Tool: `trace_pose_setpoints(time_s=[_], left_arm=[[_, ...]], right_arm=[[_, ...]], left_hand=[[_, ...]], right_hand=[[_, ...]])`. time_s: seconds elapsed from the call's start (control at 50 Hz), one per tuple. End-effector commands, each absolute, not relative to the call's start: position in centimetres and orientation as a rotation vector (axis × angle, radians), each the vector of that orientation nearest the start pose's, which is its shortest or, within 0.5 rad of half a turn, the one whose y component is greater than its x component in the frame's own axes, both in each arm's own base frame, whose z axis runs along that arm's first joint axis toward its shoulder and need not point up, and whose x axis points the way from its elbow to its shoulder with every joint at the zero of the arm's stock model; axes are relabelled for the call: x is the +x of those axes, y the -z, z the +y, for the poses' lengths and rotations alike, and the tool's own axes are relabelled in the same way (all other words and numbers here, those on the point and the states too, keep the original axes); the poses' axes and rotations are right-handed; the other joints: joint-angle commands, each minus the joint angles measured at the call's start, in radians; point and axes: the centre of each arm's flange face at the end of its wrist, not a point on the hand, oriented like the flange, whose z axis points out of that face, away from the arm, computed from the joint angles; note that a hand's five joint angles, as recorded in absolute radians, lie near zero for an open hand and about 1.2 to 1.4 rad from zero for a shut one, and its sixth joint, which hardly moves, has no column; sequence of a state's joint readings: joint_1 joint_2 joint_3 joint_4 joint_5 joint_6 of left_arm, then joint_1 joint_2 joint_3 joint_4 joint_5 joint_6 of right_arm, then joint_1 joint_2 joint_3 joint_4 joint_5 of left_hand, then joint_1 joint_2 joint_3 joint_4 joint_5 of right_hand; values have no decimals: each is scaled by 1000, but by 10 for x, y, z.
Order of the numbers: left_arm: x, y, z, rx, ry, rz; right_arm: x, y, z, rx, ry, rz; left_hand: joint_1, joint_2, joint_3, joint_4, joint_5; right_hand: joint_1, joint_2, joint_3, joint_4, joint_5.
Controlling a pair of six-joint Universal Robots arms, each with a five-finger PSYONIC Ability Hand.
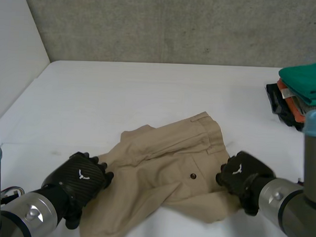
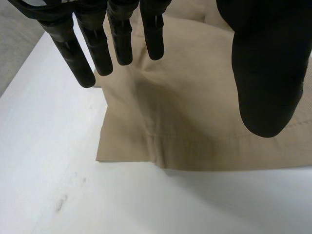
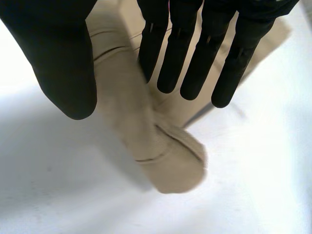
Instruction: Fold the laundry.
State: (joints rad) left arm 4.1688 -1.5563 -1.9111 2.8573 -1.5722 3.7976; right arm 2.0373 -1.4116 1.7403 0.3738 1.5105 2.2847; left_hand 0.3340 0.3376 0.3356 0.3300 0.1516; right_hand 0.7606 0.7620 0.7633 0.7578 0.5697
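The khaki garment [image 1: 161,171], probably shorts, lies rumpled in the lower centre of the head view on the white table [image 1: 122,90]. Its long axis runs from lower left up to the waistband [image 1: 207,126] right of centre. The 2 hands bracket it. The left hand [image 1: 82,177] is at the lower-left end, over a hemmed edge [image 2: 161,146], fingers straight, thumb apart, gripping nothing. The right hand [image 1: 242,172] is at the lower-right side, fingers likewise straight and spread, with a bunched fold [image 3: 170,161] between thumb and fingers. Each end lies nearest its own hand, so the next grasp likely takes both. Folded clothes [image 1: 301,90] sit at the right edge.
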Motion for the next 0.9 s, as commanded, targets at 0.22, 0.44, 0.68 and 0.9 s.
trace_pose_setpoints(time_s=[0.22,0.44,0.68,0.9], left_arm=[[-231,-238,-229,1072,1802,2275],[-242,-180,-266,1118,1549,2567],[-258,-158,-259,1099,1434,2762],[-276,-231,-328,827,2008,2255]], right_arm=[[270,-257,-215,-1715,1767,2056],[318,-199,-265,-1669,1831,1953],[334,-141,-285,-1680,1859,1933],[356,-225,-339,-1434,2418,1588]], left_hand=[[-77,-80,-78,-73,-69],[-18,-21,-19,-14,-10],[384,380,382,388,392],[1062,1059,1061,1066,1070]], right_hand=[[-316,-317,-319,-313,-300],[-339,-341,-342,-337,-323],[-226,-227,-228,-223,-209],[636,634,633,638,652]])
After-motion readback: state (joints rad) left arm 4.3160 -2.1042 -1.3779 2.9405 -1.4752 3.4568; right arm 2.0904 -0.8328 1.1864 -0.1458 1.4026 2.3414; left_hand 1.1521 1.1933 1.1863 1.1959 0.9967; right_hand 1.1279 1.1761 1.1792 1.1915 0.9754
